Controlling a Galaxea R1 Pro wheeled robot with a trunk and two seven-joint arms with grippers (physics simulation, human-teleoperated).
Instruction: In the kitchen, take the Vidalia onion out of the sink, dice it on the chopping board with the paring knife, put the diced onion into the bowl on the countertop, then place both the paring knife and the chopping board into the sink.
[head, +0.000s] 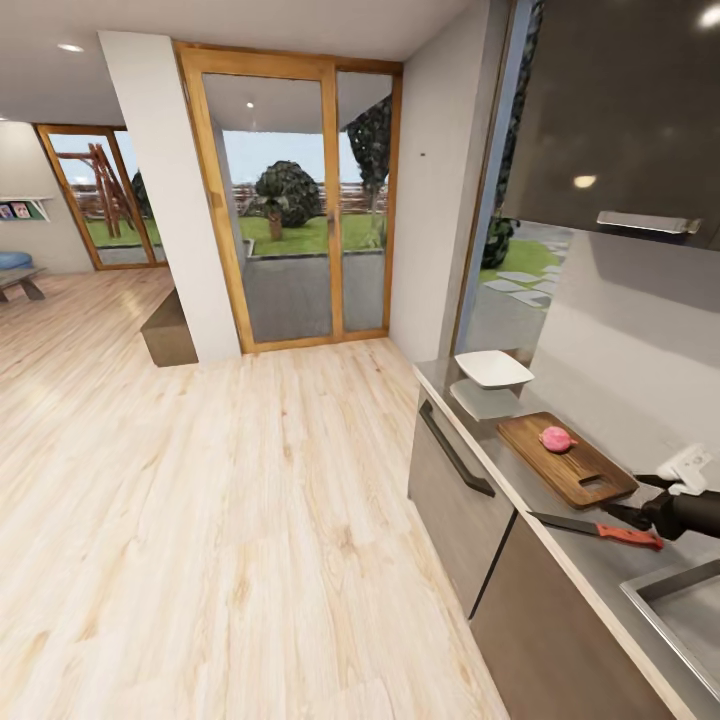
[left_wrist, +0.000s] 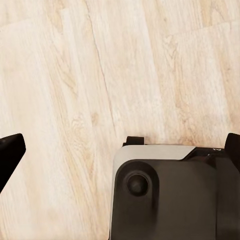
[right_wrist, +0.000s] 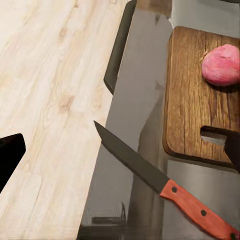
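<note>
pale wood flooring and glazed garden doors fill the room beyond the kitchen run, where the grey countertop (head: 560, 530) carries the task's things. the vidalia onion (head: 556, 438) sits whole on the chopping board (head: 566, 458), out of the sink (head: 680, 615); the white bowl (head: 493, 369) lies past the board's far end. the paring knife (head: 598, 528) lies flat on the countertop just beside the board's slotted end, between board and sink, its long axis roughly parallel to the counter edge, blade toward the bowl, red handle toward the right gripper (head: 645, 500). that claw hovers at the handle, fingers spread, gripping nothing. the left gripper (left_wrist: 120, 155) points at the floor, fingertips wide apart and empty, so the right arm is judged nearer.
</note>
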